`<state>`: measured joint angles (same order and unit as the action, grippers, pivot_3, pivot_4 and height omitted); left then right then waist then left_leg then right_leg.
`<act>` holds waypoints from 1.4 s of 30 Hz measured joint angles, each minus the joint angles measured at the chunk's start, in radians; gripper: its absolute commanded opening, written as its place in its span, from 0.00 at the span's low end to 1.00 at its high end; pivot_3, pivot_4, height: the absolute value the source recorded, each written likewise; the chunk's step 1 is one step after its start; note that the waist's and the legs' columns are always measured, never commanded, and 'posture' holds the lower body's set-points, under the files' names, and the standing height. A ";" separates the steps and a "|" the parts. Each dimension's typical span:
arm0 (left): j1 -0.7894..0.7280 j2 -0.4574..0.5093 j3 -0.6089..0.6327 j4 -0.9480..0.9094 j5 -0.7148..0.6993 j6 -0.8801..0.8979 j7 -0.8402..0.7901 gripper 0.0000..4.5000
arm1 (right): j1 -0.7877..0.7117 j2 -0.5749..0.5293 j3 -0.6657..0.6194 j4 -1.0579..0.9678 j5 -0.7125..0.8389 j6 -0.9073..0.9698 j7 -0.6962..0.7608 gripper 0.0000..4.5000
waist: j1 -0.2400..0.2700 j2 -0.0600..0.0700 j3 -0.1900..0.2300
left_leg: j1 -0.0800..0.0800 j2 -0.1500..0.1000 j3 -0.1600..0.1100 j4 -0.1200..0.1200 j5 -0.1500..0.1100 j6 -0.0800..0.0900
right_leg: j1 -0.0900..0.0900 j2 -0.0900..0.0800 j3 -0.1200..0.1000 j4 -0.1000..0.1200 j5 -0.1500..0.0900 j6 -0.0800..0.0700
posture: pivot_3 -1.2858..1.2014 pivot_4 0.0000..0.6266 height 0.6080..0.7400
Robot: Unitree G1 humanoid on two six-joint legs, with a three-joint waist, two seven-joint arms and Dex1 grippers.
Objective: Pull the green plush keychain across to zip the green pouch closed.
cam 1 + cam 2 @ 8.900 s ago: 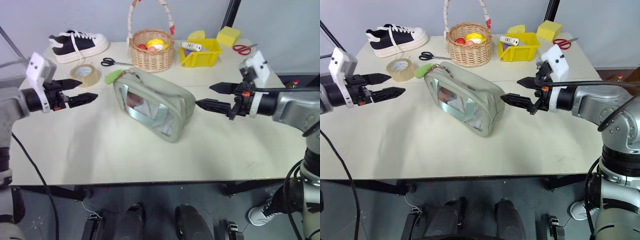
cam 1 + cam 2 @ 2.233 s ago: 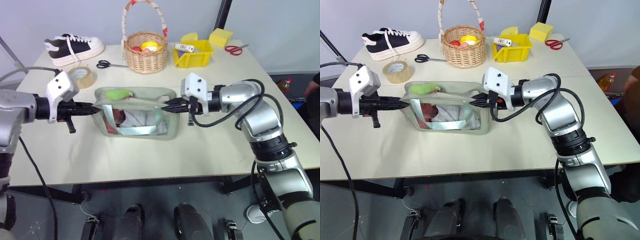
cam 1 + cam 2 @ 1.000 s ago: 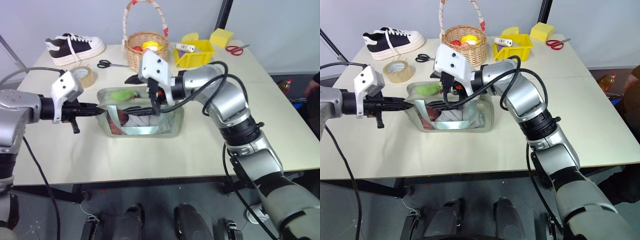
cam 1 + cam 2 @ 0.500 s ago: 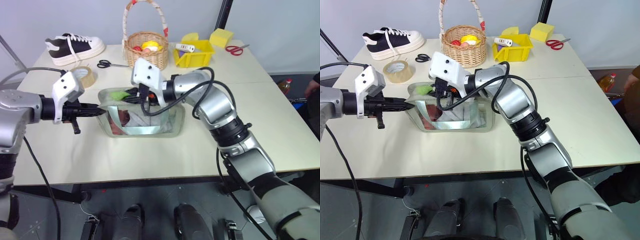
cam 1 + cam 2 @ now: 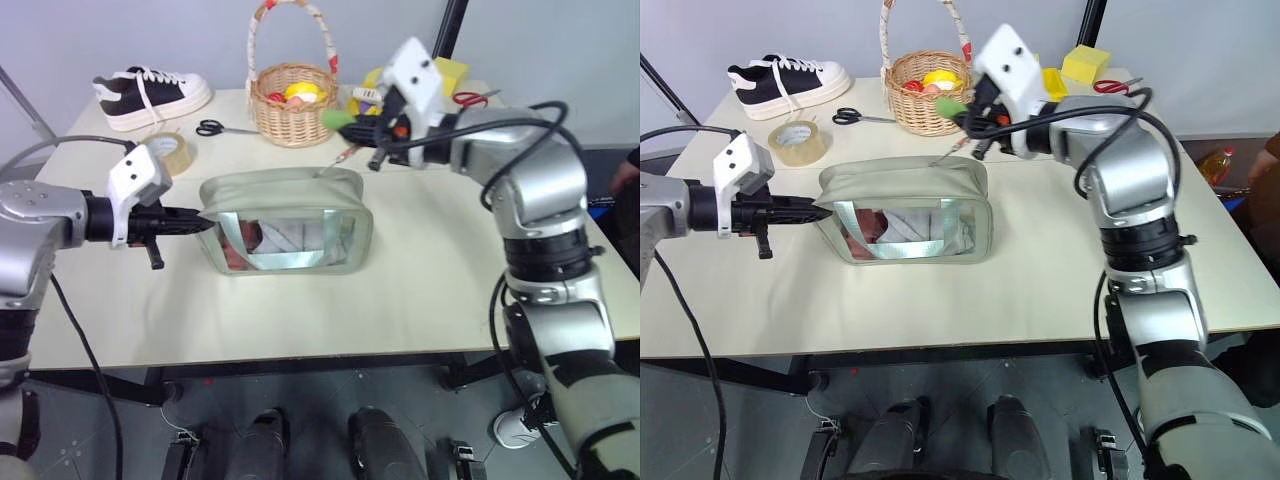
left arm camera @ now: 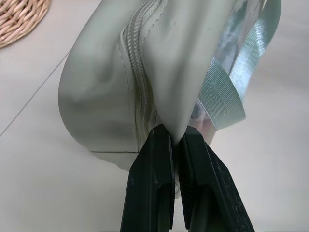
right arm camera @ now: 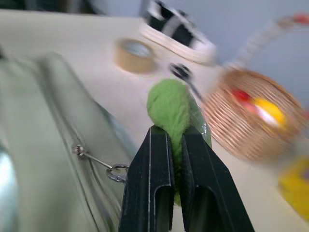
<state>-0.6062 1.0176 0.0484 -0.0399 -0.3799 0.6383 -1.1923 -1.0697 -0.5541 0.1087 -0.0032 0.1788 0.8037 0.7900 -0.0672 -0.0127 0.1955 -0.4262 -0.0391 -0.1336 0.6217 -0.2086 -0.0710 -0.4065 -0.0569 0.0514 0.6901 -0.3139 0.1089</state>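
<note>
The pale green pouch (image 5: 285, 225) lies in the middle of the table, clear window toward me, its top zipper (image 6: 140, 87) drawn together. My left gripper (image 5: 196, 222) is shut on the fabric of the pouch's left end (image 6: 166, 121). My right gripper (image 5: 347, 124) hovers above and behind the pouch's right end, shut on the lime-green plush keychain (image 7: 174, 108). A thin chain runs taut from the keychain down to the zipper pull (image 7: 79, 151) at the pouch's right end.
Behind the pouch stand a wicker basket (image 5: 292, 105) and a yellow bin (image 5: 385, 115). A black-and-white shoe (image 5: 150, 90), a tape roll (image 5: 170, 152) and black scissors (image 5: 215, 127) sit at the back left. Red scissors (image 5: 470, 98) lie at the back right.
My right gripper shut on the keychain near the pouch's left end and swept it right and upward to near the right end, drawing the zipper along. The left gripper kept its hold in place.
</note>
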 measured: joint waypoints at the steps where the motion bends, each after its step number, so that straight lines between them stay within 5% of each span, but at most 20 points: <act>1: -0.002 -0.003 -0.002 0.000 0.000 -0.001 0.000 0.00 | 0.014 -0.020 0.000 -0.006 -0.005 0.003 -0.008 0.02 | -0.001 0.000 0.000 | 0.000 0.000 0.000 0.000 0.000 0.000 | 0.000 0.000 0.000 0.000 0.000 0.000 | 0.52 0.24 1.00; 10: -0.028 -0.021 -0.037 0.009 0.001 -0.021 -0.005 0.00 | 0.328 -0.131 -0.011 -0.074 -0.078 -0.063 -0.112 0.02 | 0.003 0.000 0.000 | 0.000 0.000 0.001 0.001 0.000 0.000 | 0.001 0.000 0.000 0.000 0.000 0.000 | 0.52 0.24 1.00; 21: -0.049 -0.021 -0.056 0.027 0.009 -0.028 -0.008 0.00 | 0.465 0.210 -0.107 -0.041 0.018 0.008 -0.311 0.02 | -0.002 0.000 0.000 | 0.001 0.000 0.000 0.000 0.000 0.000 | 0.002 0.001 0.000 0.000 0.000 0.000 | 0.52 0.24 1.00; 34: -0.044 -0.018 -0.056 0.021 0.009 -0.027 -0.004 0.00 | 0.498 0.226 -0.080 0.006 0.019 -0.011 -0.346 0.02 | -0.002 0.000 -0.001 | 0.004 0.000 0.000 0.000 0.000 0.000 | 0.004 0.001 0.000 0.000 0.000 0.000 | 0.52 0.24 1.00; 36: -0.042 -0.018 -0.056 0.021 0.009 -0.027 -0.003 0.00 | 0.480 0.189 -0.080 0.006 0.021 -0.006 -0.328 0.17 | -0.001 0.000 0.000 | 0.004 0.000 0.000 0.000 0.000 0.000 | 0.004 0.001 0.000 0.000 0.000 0.000 | 0.52 0.24 1.00; 42: -0.071 -0.035 -0.055 0.063 0.000 -0.017 0.001 0.59 | 0.356 -0.044 -0.082 0.006 0.042 -0.014 -0.138 0.85 | 0.001 0.000 0.000 | 0.002 0.000 0.000 0.000 0.000 0.000 | 0.003 0.001 0.000 0.000 0.000 0.000 | 0.52 0.24 1.00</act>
<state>-0.6777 0.9829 -0.0063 0.0228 -0.3802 0.6217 -1.1911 -0.7133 -0.5984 0.0268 0.0031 0.2208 0.7894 0.6518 -0.0664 -0.0127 0.1954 -0.4239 -0.0391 -0.1332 0.6221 -0.2087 -0.0708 -0.4032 -0.0562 0.0515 0.6896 -0.3139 0.1089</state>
